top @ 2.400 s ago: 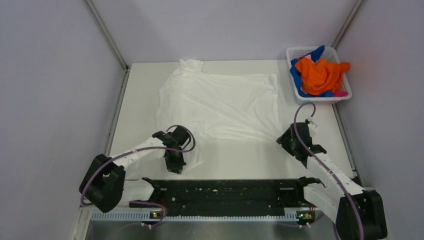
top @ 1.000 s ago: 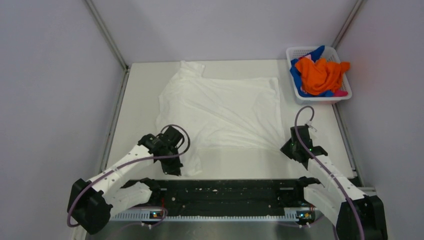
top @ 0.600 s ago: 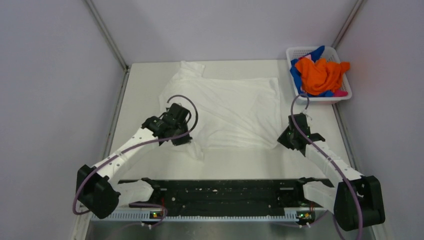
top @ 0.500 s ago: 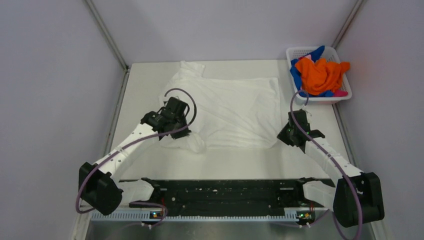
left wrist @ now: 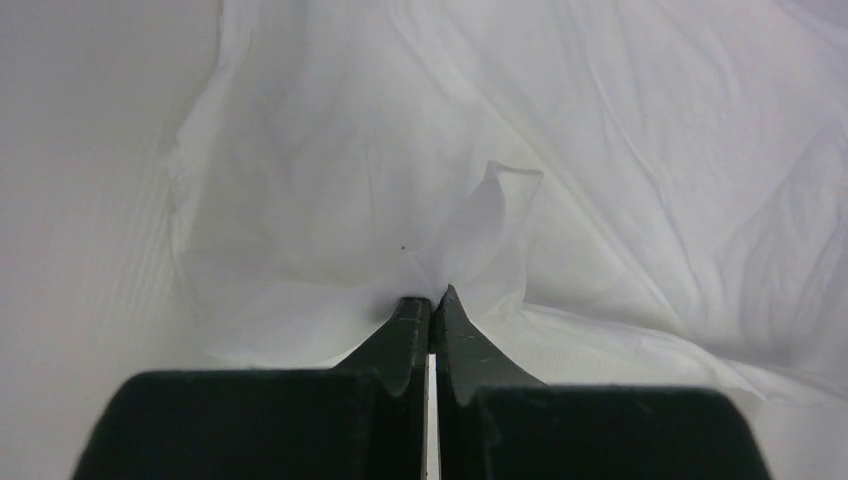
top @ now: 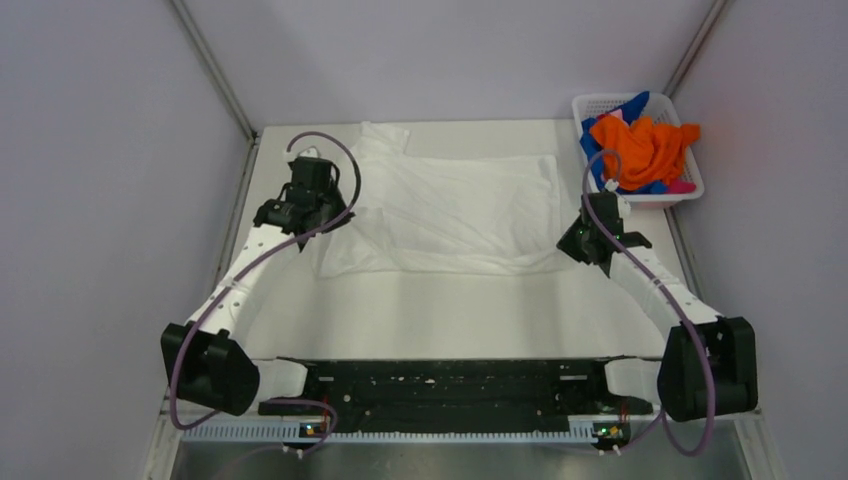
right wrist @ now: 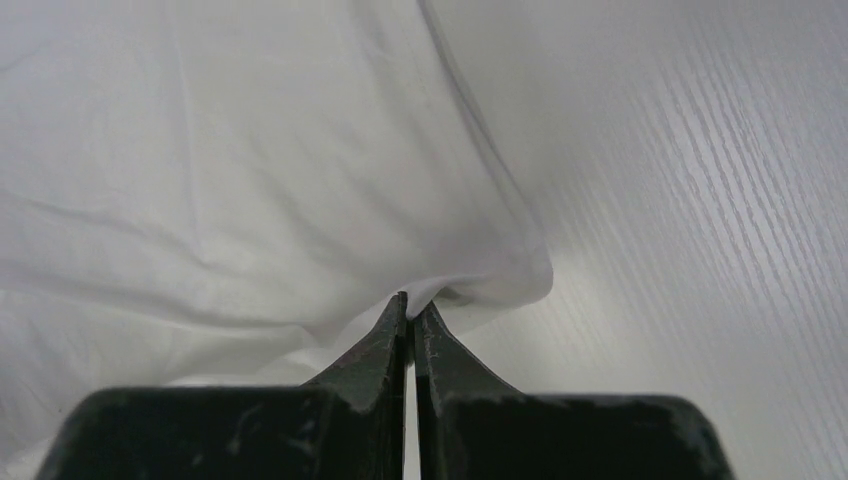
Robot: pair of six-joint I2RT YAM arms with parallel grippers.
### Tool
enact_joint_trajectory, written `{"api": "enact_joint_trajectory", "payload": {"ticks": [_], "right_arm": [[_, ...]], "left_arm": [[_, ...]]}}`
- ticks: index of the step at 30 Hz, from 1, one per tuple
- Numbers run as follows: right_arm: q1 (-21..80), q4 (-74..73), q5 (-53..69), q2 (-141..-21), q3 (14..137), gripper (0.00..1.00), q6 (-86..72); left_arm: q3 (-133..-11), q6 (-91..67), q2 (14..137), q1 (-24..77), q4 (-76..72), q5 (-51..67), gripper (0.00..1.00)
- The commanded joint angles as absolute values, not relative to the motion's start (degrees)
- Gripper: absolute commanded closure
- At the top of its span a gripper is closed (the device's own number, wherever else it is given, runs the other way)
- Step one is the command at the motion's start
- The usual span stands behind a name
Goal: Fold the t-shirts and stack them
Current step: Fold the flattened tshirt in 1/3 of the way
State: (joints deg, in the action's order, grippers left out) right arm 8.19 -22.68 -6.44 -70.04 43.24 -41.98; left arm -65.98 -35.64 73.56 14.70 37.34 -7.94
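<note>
A large white t-shirt lies spread across the far half of the table, with its near part doubled back. My left gripper is shut on the shirt's left near corner. In the left wrist view the fingertips pinch a raised peak of white cloth. My right gripper is shut on the right near corner, and its tips clamp a fold of the cloth just above the tabletop. An orange t-shirt, a blue one and a pink one are bunched in the basket.
The white lattice basket stands at the far right corner of the table. Grey walls close the table at the left, back and right. A black rail with the arm bases runs along the near edge.
Both arms have swung away from the near edge toward the back, carrying the shirt's near corners with them. The shirt's near edge now lies farther back.
</note>
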Motion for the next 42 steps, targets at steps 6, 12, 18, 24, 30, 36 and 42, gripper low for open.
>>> {"api": "enact_joint_trajectory", "payload": {"ticks": [6,12,18,24,30,36,42], "right_arm": [[6.95,-20.17,-8.21,-76.32,50.93,1.00,-39.49],[6.49,-18.08,-8.22,-81.15,54.13,1.00,-38.57],[6.16,-16.47,-7.90,-86.26,57.53,1.00,-37.68],[5.76,-14.34,-7.26,-91.31,59.94,1.00,-37.65],[5.46,-14.20,-8.25,-94.45,61.93,1.00,-36.91],[4.91,-13.98,-10.74,-96.28,63.16,1.00,-36.50],[4.61,-14.11,-12.32,-95.39,65.69,0.27,-35.92]], "left_arm": [[-72.21,-26.01,79.75,11.88,25.83,-5.79,1.00],[-74.95,-20.43,84.76,9.57,21.53,-2.99,1.00],[-79.18,-14.17,92.00,7.94,19.25,3.04,1.00],[-88.54,-6.62,103.00,6.16,19.41,9.61,1.00],[-101.25,3.37,114.50,3.95,25.45,20.76,0.99],[-107.41,7.17,120.13,2.95,29.53,18.61,0.73],[-114.44,3.31,121.78,2.73,33.63,9.91,0.10]]}}
